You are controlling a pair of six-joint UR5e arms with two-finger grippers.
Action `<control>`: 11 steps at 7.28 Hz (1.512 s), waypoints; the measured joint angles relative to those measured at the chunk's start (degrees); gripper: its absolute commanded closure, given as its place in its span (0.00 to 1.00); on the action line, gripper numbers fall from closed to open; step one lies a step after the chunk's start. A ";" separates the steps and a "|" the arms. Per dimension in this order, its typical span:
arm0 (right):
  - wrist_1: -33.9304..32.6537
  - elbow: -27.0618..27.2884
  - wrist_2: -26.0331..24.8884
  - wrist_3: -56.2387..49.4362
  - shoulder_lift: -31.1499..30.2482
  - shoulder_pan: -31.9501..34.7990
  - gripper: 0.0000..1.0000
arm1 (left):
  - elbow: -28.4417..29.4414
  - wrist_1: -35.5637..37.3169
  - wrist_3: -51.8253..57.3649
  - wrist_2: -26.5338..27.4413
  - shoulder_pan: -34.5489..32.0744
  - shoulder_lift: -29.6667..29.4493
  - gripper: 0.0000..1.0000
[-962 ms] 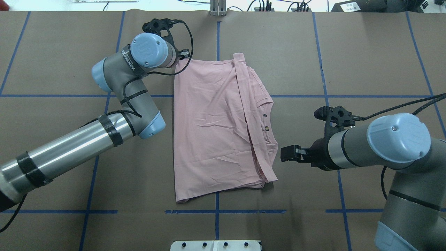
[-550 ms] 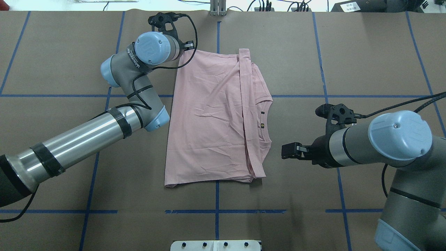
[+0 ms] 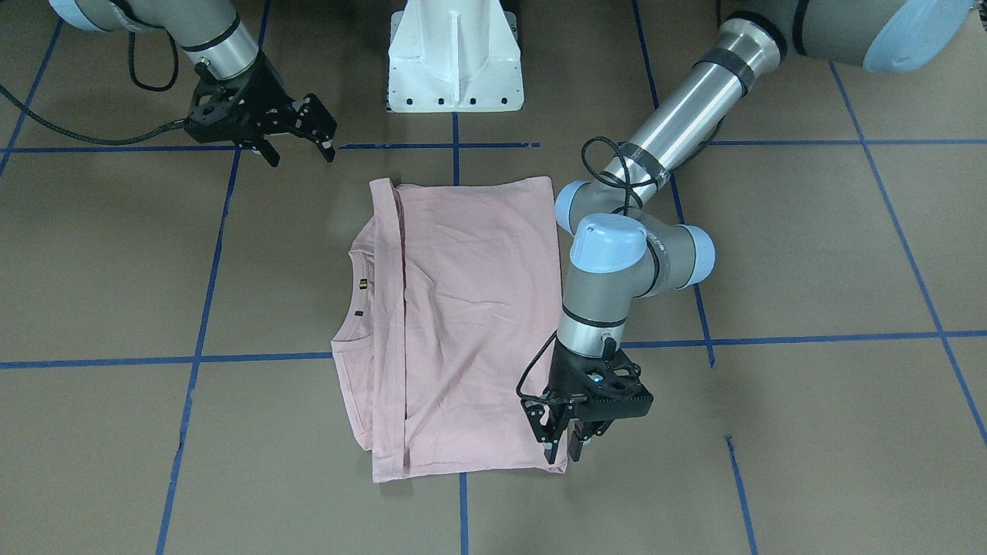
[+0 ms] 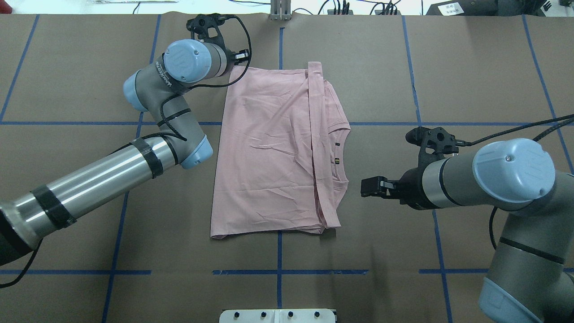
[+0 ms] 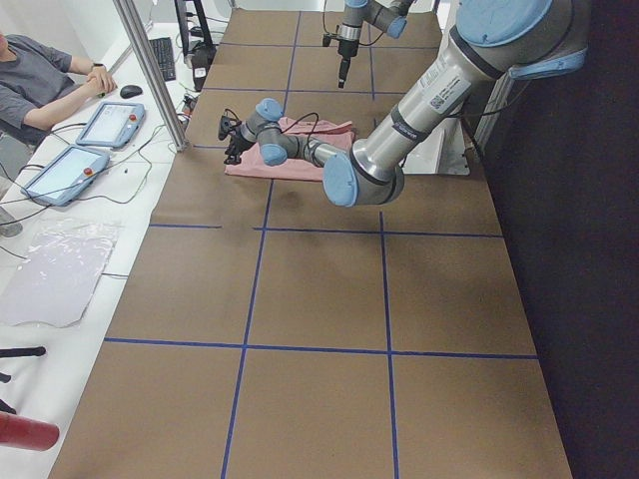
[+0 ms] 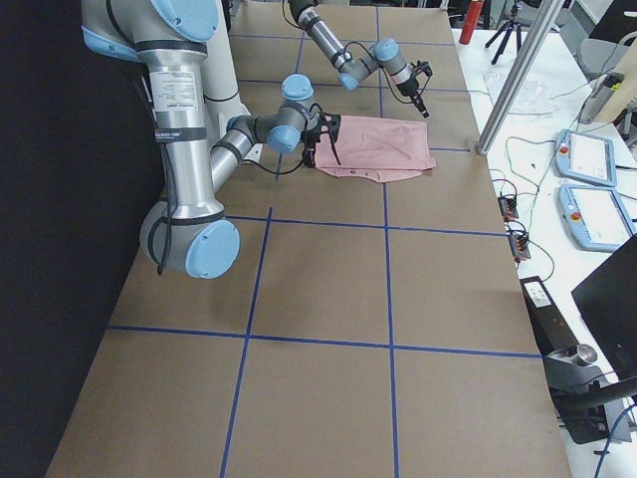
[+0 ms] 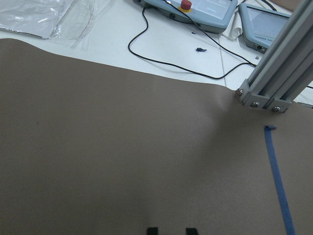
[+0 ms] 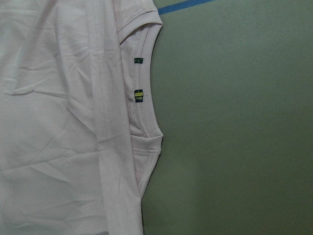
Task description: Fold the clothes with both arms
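The pale pink T-shirt point(image 4: 269, 157) lies folded lengthwise on the brown table, plain reverse up. Its neckline and small tags point(image 8: 138, 95) face my right side. It also shows in the front view point(image 3: 463, 324). My left gripper point(image 3: 564, 451) hangs tilted just over the shirt's far left corner with its fingers slightly apart; the left wrist view shows its fingertips point(image 7: 152, 230) with bare table between them and no cloth. My right gripper point(image 3: 297, 146) is open and empty, hovering beside the shirt's collar side point(image 4: 365, 186), apart from it.
The white pedestal base point(image 3: 455, 54) stands at the robot's edge. An aluminium post point(image 7: 274, 83), cables and teach pendants point(image 7: 205, 10) lie beyond the far edge. An operator point(image 5: 40, 90) sits at that side. Blue tape lines point(image 4: 278, 255) cross the table.
My left gripper dragged the shirt away from the robot, then shifted a little left; the far left corner now lies flat. My right gripper stayed nearly still.
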 measured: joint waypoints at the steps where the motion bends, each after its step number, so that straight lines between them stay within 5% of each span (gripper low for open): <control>1: -0.02 -0.18 -0.35 -0.02 0.27 0.02 0.00 | -8.88 1.75 -4.59 -4.31 -0.04 5.43 0.00; 3: -0.03 -0.47 -0.61 -0.03 0.38 0.02 0.00 | -25.97 8.95 -9.65 -8.69 0.41 15.93 0.00; 6: -0.03 -1.00 -1.04 -0.03 0.40 0.05 0.00 | -46.03 31.94 -19.79 -8.55 8.52 24.34 0.00; 8: -0.03 -1.03 -1.08 -0.04 0.38 0.15 0.00 | -50.23 41.52 -32.45 -3.06 18.79 25.70 0.00; 11: -0.03 -0.91 -1.26 0.10 0.45 0.13 0.00 | -50.23 48.43 -40.63 -1.66 25.79 24.33 0.02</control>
